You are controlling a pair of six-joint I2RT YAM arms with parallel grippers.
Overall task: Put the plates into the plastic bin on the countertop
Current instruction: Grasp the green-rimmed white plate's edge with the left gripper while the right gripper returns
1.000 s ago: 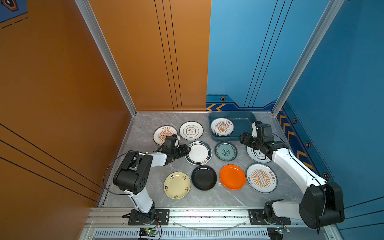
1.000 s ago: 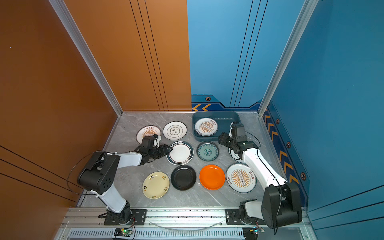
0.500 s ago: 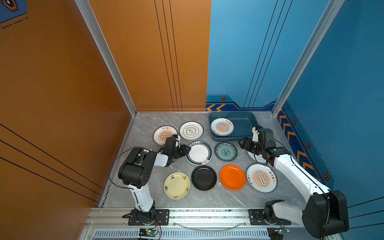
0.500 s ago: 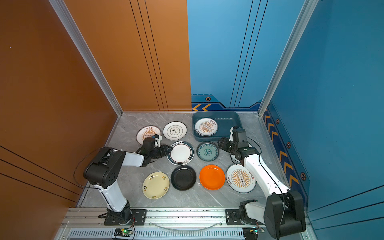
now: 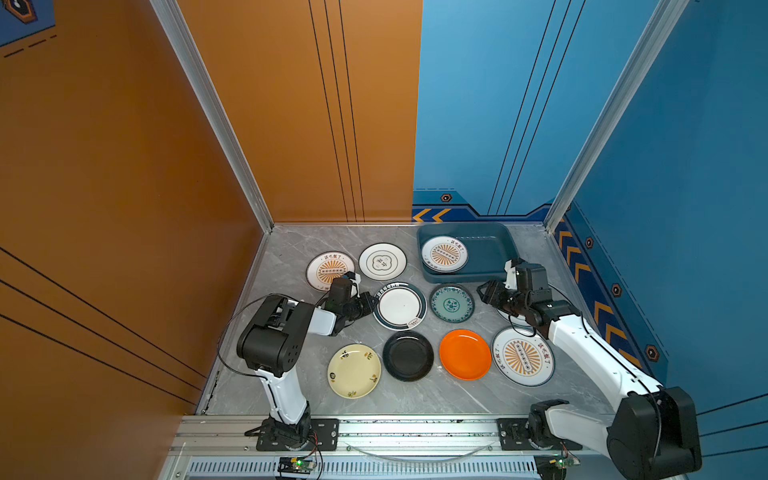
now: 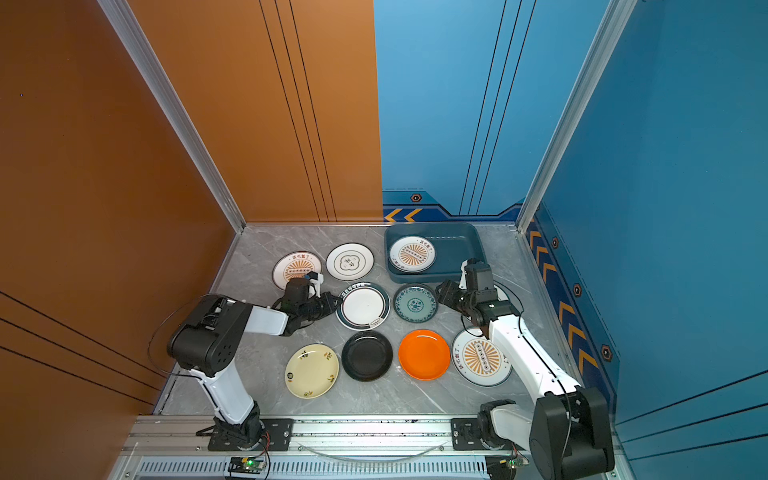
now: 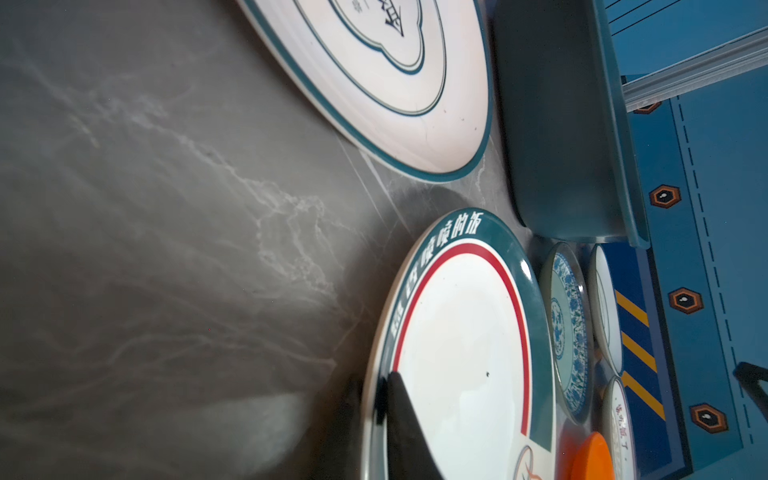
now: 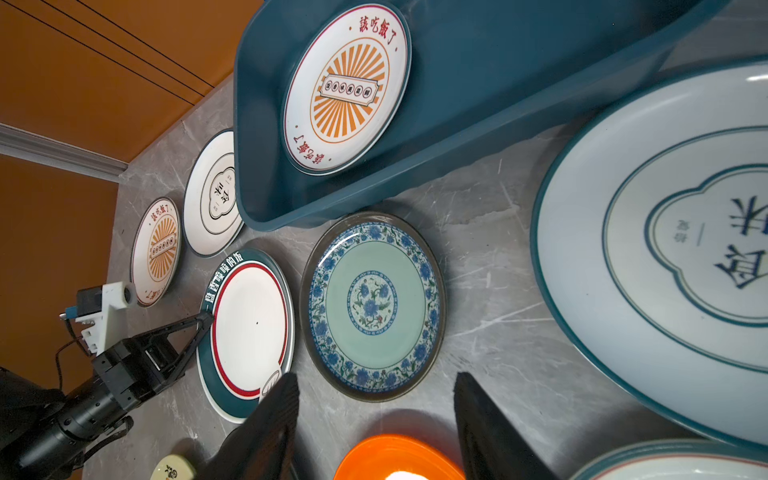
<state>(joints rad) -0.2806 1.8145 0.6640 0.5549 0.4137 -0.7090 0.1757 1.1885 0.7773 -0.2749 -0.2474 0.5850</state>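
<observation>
**Top views:** In a top view the left gripper (image 5: 371, 300) pinches the left edge of the green-rimmed plate (image 5: 400, 306). The plate lies flat on the grey marbled countertop (image 5: 415, 399), in the middle of the spread. The bin (image 5: 486, 253) stands at the back right, on the far side of the plate from the fingers, with its long side running across the table. One sunburst plate (image 5: 444, 254) lies in its left half and the right half is bare. The right gripper (image 5: 484, 291) hovers just in front of the bin beside the flowered plate (image 5: 451, 303), so it is the arm nearer the bin. Both top views show orange panels on the left, blue panels on the right and aluminium rails.

**Left wrist view:** One dark finger (image 7: 407, 432) lies over the glossy rim of the green-rimmed plate (image 7: 461, 353), with the jaws drawn narrow on it. The bin (image 7: 557, 124) rises beyond.

**Right wrist view:** The right gripper (image 8: 376, 376) has its fingers well apart with nothing between them, near the flowered plate (image 8: 372, 305) and the orange plate (image 8: 395, 457). The tips of the left gripper (image 8: 205, 320) meet at the plate's rim.

The carry probably has to go up and over the bin's near wall. With only an edge pinch, the plate may droop.
</observation>
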